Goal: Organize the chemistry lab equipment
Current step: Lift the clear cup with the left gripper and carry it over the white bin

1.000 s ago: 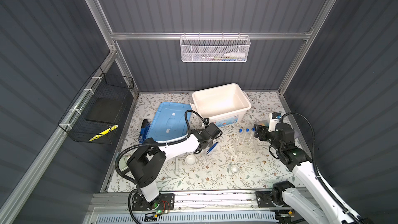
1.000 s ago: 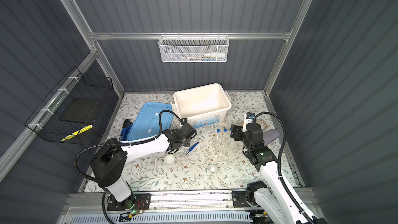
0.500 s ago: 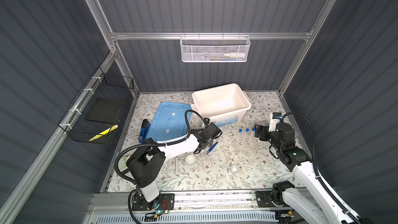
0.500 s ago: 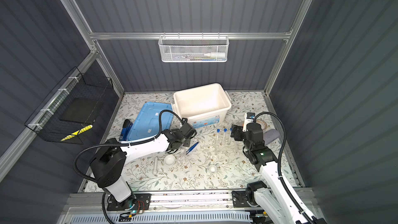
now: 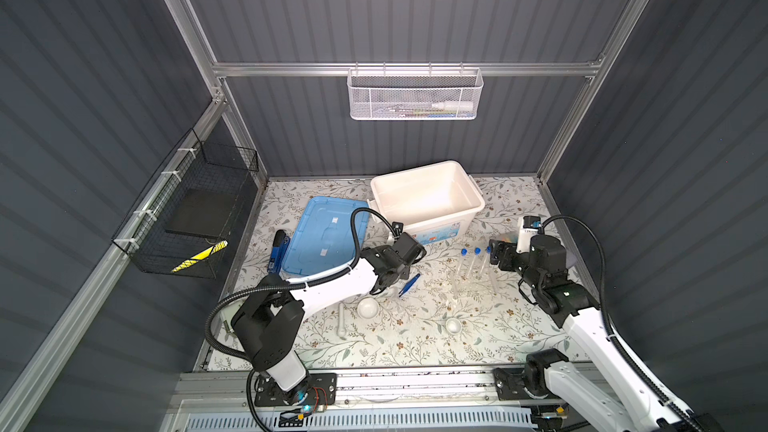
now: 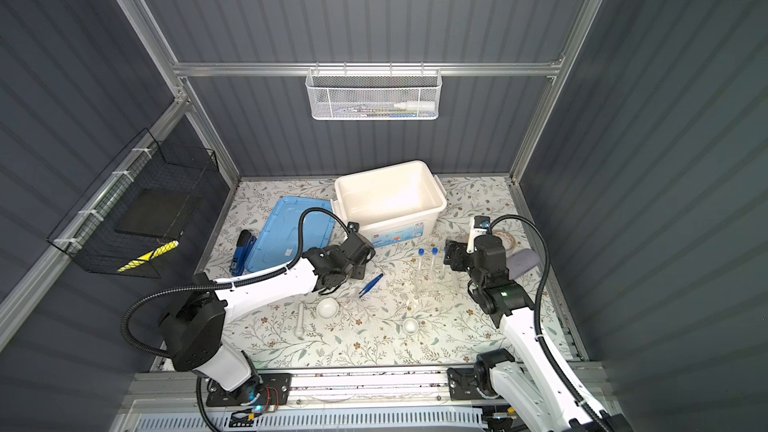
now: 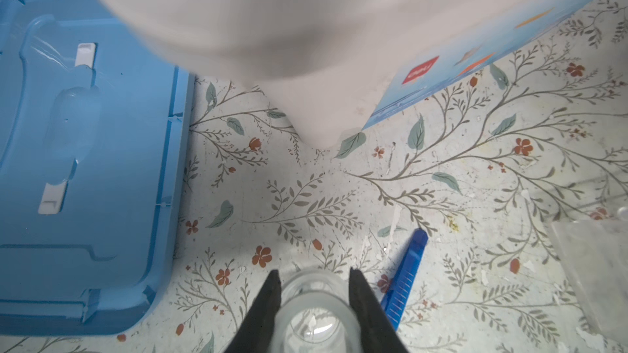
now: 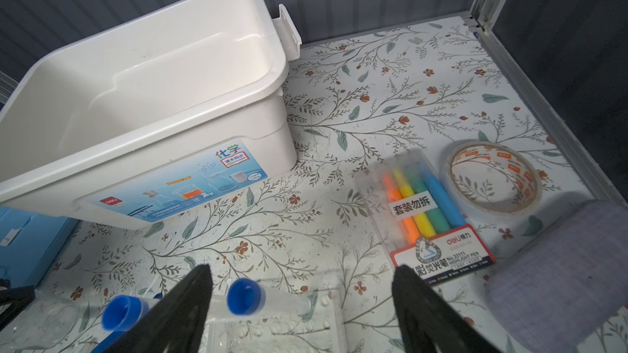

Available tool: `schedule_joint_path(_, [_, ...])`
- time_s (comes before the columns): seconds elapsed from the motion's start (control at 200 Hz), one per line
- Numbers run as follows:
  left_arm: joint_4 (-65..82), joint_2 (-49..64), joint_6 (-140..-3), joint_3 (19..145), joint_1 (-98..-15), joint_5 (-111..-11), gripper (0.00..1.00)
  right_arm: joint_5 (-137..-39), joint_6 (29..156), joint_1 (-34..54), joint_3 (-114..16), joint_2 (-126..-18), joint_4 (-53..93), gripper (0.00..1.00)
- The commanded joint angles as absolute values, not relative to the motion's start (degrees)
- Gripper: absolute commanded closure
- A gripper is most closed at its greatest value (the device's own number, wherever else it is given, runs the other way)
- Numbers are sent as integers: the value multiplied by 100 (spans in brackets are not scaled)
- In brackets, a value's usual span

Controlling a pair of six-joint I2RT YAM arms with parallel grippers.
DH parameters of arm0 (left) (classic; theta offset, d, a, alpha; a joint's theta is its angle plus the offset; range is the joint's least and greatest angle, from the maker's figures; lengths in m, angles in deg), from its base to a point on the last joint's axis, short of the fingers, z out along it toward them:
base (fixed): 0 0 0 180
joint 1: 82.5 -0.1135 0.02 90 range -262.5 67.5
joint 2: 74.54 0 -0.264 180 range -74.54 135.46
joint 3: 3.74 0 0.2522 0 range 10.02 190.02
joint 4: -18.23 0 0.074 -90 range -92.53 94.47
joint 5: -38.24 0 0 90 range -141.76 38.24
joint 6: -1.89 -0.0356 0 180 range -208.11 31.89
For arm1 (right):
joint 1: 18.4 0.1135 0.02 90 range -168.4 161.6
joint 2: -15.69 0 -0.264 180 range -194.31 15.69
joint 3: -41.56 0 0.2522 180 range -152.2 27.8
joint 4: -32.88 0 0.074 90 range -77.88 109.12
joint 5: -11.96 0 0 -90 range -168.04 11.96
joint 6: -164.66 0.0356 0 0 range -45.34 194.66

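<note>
The left end effector (image 7: 312, 278) grips the small clear glass vessel (image 7: 314, 320) just left of the blue tweezers (image 7: 404, 280), near the white bin (image 5: 436, 224); next it likely must clear the rim.

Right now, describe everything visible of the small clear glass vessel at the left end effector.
The small clear glass vessel is a round, colourless, see-through container seen from above through its open mouth in the left wrist view. It looks empty and upright. The left end effector grips it, a black finger against each side. Whether it rests on the floral mat or is lifted cannot be told. The blue tweezers lie close by on the mat.
</note>
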State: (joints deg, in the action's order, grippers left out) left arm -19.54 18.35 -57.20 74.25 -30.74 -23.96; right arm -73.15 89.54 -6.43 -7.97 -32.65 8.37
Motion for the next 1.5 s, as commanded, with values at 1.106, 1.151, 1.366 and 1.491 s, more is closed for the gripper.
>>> schedule_joint_path(1.106, [-2814,859,-6550,8876,-2545,-2110,72,-8483,9039,-1327,-1980,-4425,1201,16])
schedule_joint_path(1.151, [-2748,829,-6645,8948,-2546,-2078,72,-8490,9040,-1330,-1984,-4425,1200,16])
schedule_joint_path(1.366, [-2533,1069,-7270,9582,-2586,-1757,69,-8542,9100,-1337,-1982,-4451,1235,16])
schedule_joint_path(1.491, [-2154,1250,-7528,9762,-2878,-1983,69,-8559,9102,-1339,-1975,-4451,1235,16])
